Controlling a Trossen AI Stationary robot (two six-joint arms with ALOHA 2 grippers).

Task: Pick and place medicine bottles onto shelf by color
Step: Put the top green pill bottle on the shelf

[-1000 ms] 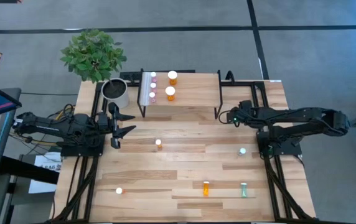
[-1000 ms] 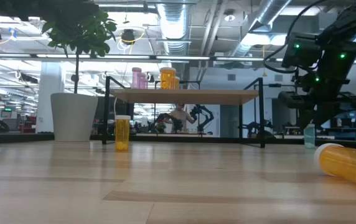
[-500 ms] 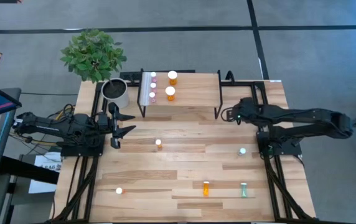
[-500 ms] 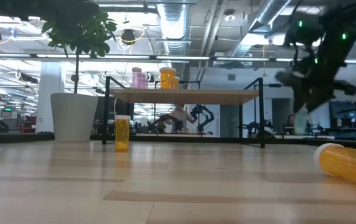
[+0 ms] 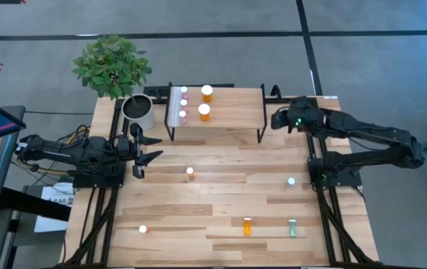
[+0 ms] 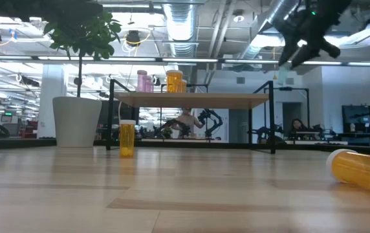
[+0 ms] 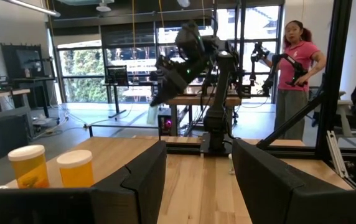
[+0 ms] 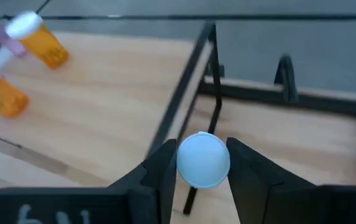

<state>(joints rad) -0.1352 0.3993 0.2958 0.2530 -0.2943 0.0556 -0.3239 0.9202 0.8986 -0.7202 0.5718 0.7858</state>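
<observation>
While five bottles (image 5: 204, 112) stand on the shelf (image 5: 232, 108) at upper centre, the right gripper (image 8: 201, 163) pinches a white-capped bottle (image 8: 203, 160), five more waiting below.

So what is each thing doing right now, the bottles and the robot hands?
Right gripper: shut on a white-capped pale green bottle, beside the shelf.
Left gripper: open, waiting.
Two large orange bottles: upright on shelf.
Small orange bottle: lying on table.
Small orange bottle by shelf: upright.
</observation>
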